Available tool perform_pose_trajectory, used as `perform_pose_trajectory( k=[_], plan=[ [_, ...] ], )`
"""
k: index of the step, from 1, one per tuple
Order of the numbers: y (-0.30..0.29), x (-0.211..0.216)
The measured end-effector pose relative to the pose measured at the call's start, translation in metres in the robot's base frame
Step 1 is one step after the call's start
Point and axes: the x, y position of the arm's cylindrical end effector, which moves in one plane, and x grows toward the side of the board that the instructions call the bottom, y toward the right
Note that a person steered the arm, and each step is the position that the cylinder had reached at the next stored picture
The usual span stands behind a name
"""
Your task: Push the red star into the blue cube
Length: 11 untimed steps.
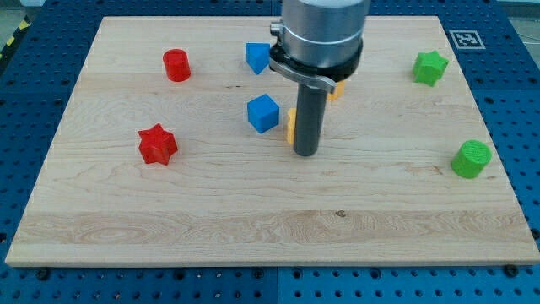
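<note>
While my tip [305,154] sits mid-frame beside a yellow block [290,125], touching nothing red, the push has not begun. The small red star block [157,143] waits at left on the wooden bench [253,219], well apart from the blue cube block [263,112]. My end effector is a plain rod with no jaws, and next it should go round to the star's left and shove right.

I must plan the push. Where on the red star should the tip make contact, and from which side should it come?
Contact the red star on its face toward the view's left, pushing rightward and slightly up toward the blue cube. My tip now stands right of that cube, so it must circle round first.
</note>
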Motion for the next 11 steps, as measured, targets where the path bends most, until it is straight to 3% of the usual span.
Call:
perform_pose_trajectory(
  k=[1,2,3,4,5,6,8,9,11],
  plan=[
    [0.0,-0.024],
    [0.0,-0.002],
    [-0.014,0.052],
    [-0.086,0.091],
    [-0.178,0.1],
    [-0.225,0.075],
    [-0.228,-0.02],
    [-0.221,-0.04],
    [-0.286,0.02]
  ],
)
